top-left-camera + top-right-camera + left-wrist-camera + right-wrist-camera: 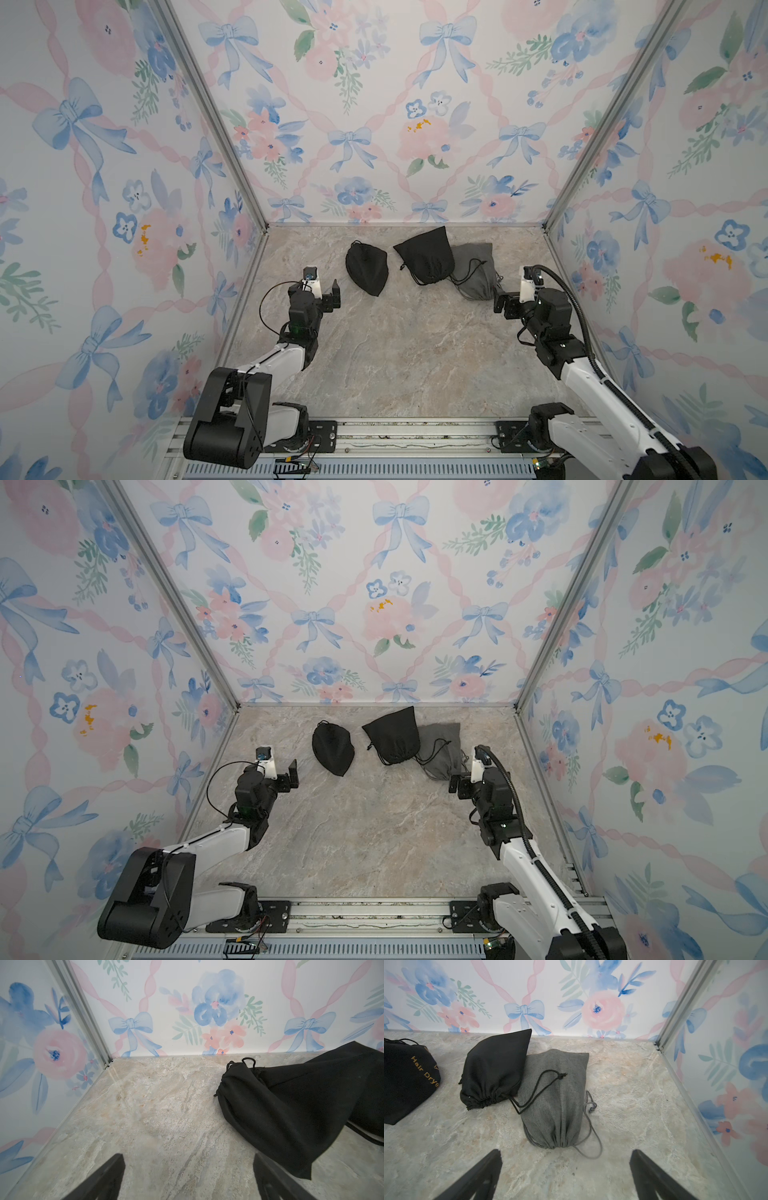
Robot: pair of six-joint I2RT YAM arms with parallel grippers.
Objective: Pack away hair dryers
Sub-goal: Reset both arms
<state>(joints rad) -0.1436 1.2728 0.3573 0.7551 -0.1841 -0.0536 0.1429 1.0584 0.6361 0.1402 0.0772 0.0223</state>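
Wide apart and empty: that is how the jaws of both grippers stand. In the left wrist view the left gripper [188, 1156] shows two dark fingers [104, 1176] with bare marble-patterned table [155, 1105] between them. In the right wrist view the right gripper [566, 1151] is spread just as far, with nothing between its fingers [652, 1178].

None of the hair dryers can be seen. Three drawstring pouches, all cinched shut and bulging, lie in a row near the back wall [374, 104], which is covered in floral wallpaper. What they hold is hidden.

In both top views the left black pouch [366, 268] [332, 748] lies just beside the left gripper, its gathered mouth toward the back wall. Whether its near corner touches a finger cannot be told. The right wrist view shows gold lettering reading "Hair Drye" on it.

The middle black pouch [496, 1072] sits apart from the first, its mouth toward the robot. One edge rests on the grey pouch [556, 1101], and its black cord [537, 1088] trails across the grey cloth. The grey pouch lies flat with its gathered mouth pointing at the right gripper, and its grey cord [591, 1126] is looped loosely on the table beside it. The right gripper hangs just in front of that mouth, not touching it.
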